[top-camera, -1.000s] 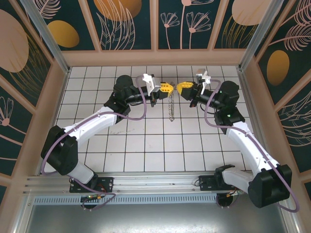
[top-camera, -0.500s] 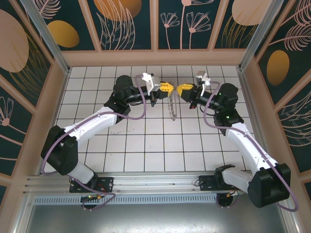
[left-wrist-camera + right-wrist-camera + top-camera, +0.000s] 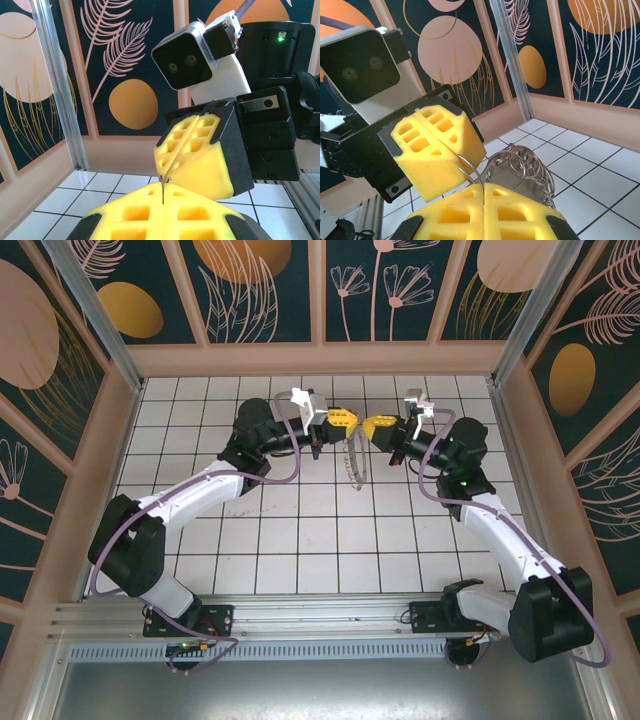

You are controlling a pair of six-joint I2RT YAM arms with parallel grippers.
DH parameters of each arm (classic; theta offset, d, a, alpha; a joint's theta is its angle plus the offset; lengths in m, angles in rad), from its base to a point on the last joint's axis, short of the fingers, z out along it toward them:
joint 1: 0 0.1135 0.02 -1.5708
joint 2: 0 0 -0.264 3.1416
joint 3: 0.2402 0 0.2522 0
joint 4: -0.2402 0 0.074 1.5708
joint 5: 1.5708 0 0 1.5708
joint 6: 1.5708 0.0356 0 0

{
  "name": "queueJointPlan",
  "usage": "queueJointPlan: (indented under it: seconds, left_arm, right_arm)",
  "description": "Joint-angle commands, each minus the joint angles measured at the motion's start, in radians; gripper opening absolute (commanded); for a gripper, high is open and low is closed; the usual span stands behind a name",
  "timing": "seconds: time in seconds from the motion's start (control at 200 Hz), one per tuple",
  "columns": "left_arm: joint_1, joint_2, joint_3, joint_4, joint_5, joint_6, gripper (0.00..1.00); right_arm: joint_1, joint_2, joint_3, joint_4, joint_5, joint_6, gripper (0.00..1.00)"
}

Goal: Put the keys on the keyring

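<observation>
The keyring is a thin grey metal chain with coiled wire loops. It hangs toward 6 o'clock above the table's 12 o'clock zone. The left gripper and right gripper meet tip to tip, each with jaws closed on its wire.

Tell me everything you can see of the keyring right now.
The keyring is a bunch of thin silvery metal wire loops linked together. Its top is pinched between the shut left gripper and the shut right gripper, and the rest dangles beneath them above the white tiled table.
</observation>
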Motion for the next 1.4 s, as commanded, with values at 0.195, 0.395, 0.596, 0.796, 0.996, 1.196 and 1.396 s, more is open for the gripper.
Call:
queueJointPlan:
  seconds: [0.195,0.395,0.596,0.796,0.996,1.196,1.396]
  left_arm:
    - [-0.016,0.012,-0.021,0.302,-0.006,-0.164,0.00]
    - [-0.017,0.029,-0.049,0.423,-0.046,-0.266,0.00]
    - [-0.016,0.040,-0.059,0.478,-0.080,-0.308,0.00]
    - [-0.017,0.050,-0.063,0.496,-0.095,-0.325,0.00]
    - [-0.017,0.067,-0.061,0.529,-0.103,-0.355,0.00]
    - [-0.017,0.075,-0.059,0.528,-0.094,-0.364,0.00]
    - [-0.017,0.075,-0.059,0.515,-0.092,-0.369,0.00]
  right_arm:
    - [0.028,0.020,-0.028,0.072,-0.021,0.089,0.00]
    - [0.032,0.019,-0.037,0.101,-0.022,0.130,0.00]
    - [0.053,0.027,-0.043,0.098,-0.014,0.140,0.00]
    - [0.070,0.027,-0.048,0.099,-0.006,0.150,0.00]
    - [0.088,0.046,-0.053,0.134,-0.012,0.174,0.00]
    - [0.105,0.058,-0.049,0.134,-0.008,0.171,0.00]
    - [0.096,0.009,-0.023,0.051,0.038,0.132,0.00]
